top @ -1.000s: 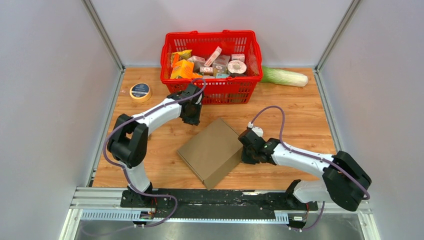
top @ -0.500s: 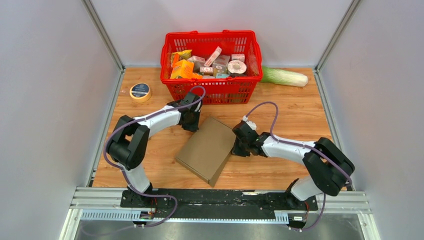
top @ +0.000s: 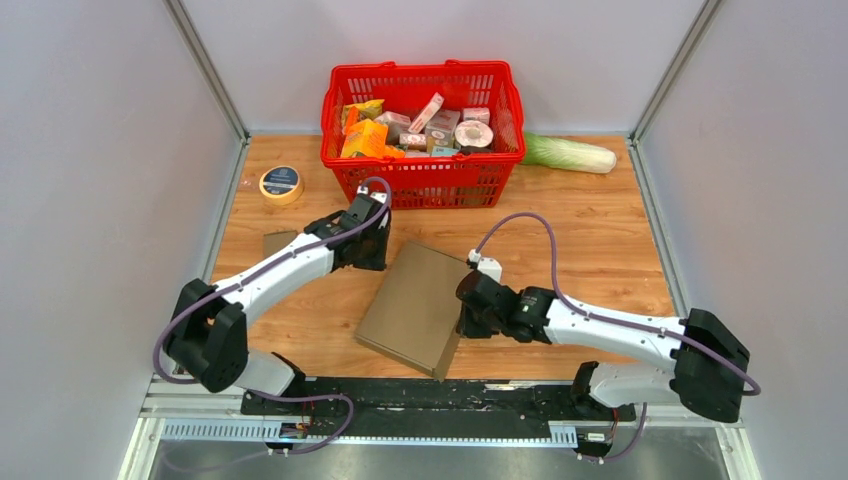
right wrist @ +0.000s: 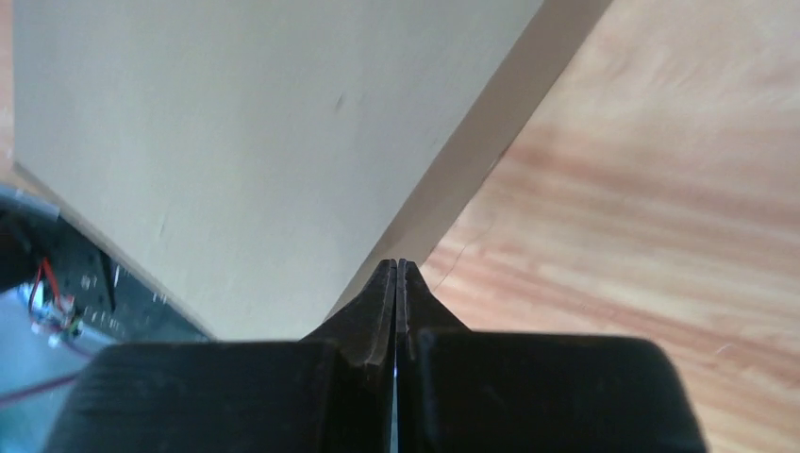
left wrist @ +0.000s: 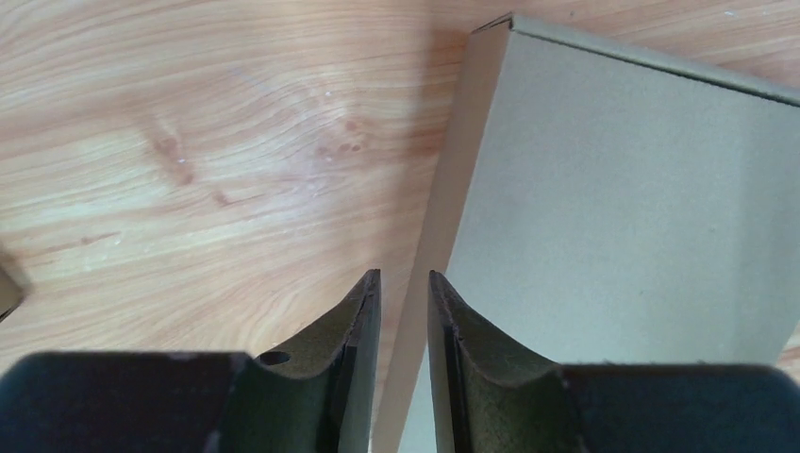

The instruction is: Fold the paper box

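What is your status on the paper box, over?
Left gripper slightly open over left edge of paper box. Right gripper shut, tip at its right edge, holding nothing. Box lies on table, red basket apart behind.

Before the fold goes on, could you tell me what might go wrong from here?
1. The box has its near corner at the front edge of the table; the shut right gripper, at its right side, could push it off.
2. The left gripper straddles the box's far-left edge with open jaws; closing askew could crease it.

we've got open table (top: 620, 240) right of the paper box (top: 415, 305), red basket (top: 422, 135) walling off the back, tape roll (top: 281, 183) tucked back-left
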### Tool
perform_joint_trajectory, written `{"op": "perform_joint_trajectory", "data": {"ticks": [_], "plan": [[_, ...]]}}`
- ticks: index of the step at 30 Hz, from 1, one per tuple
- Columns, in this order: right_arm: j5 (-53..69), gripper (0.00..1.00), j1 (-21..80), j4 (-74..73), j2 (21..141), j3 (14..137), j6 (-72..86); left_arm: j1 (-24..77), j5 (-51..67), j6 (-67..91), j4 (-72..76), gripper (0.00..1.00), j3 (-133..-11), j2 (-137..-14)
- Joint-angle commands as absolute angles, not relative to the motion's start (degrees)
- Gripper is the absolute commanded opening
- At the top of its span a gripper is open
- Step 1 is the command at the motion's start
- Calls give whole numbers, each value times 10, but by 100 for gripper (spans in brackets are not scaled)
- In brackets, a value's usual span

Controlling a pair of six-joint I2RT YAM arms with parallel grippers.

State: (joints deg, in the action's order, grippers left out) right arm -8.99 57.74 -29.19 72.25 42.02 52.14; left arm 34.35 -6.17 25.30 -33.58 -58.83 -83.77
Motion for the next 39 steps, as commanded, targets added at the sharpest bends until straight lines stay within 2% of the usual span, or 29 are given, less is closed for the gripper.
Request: {"op": "perform_joint_trajectory", "data": {"ticks": [1, 8, 15, 19, 24, 27, 29, 32, 36, 39], "plan": [[-108, 0, 634, -314, 691, 394, 595, 341, -89, 251, -352, 33, -526, -801], [-79, 0, 713, -244, 749, 400, 630, 342, -79, 268, -310, 31, -427, -781], [-65, 0, 728, -195, 783, 417, 638, 380, -19, 303, -272, 24, -387, -751], [-55, 0, 705, -115, 792, 420, 690, 426, 35, 364, -250, 20, -368, -736], [21, 0, 646, -7, 838, 466, 756, 505, 38, 411, -233, 18, -354, -729], [42, 0, 641, 46, 865, 507, 770, 512, 42, 430, -210, 18, -342, -725], [71, 0, 624, 136, 877, 497, 798, 513, 54, 444, -178, 18, -333, -719], [91, 0, 617, 187, 894, 500, 833, 518, 63, 451, -156, 18, -330, -726], [70, 0, 622, 204, 894, 518, 857, 519, 76, 459, -134, 18, -344, -741], [27, 0, 628, 128, 890, 557, 869, 536, 54, 461, -156, 18, -363, -745]]}}
